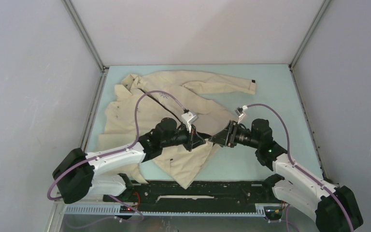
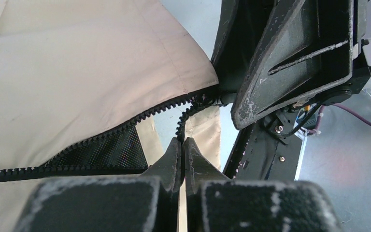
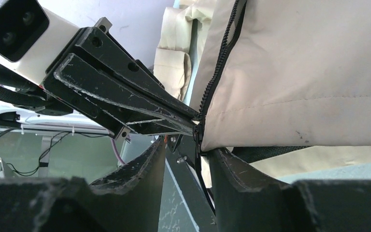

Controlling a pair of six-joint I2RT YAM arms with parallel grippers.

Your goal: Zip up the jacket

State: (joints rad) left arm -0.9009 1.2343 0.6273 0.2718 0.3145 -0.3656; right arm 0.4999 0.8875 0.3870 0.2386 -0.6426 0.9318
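Left wrist view puts my left gripper (image 2: 183,141) nearest, its two black jaws pressed flat together with only a hairline between them. They pinch the dark toothed zipper (image 2: 186,116) edge of the large cream fabric jacket (image 2: 87,67) right at their tips. Just beyond the tips the teeth curl up and to the right. A second row of teeth runs off to the left of my jaws, with a patch of black mesh lining (image 2: 106,145) showing beneath it. In the right wrist view my right gripper (image 3: 186,150) stands part open. A thin dark strip of zipper end hangs in the gap, and the left-hand finger is clear of it. The jacket's lower corner sits against the right-hand finger (image 3: 232,174), and I cannot see either finger clamping anything. Just above that gap the closed left jaws come in from the upper left and meet the zipper. From the top external view both sets of jaws sit tip to tip at the jacket's front edge near the hem. The rest of the garment is spread on the pale blue-green table (image 1: 270,87) beyond and to the left of them. Farthest off, one long sleeve (image 1: 222,86) reaches right, ending in a small black cuff tab (image 1: 252,81).
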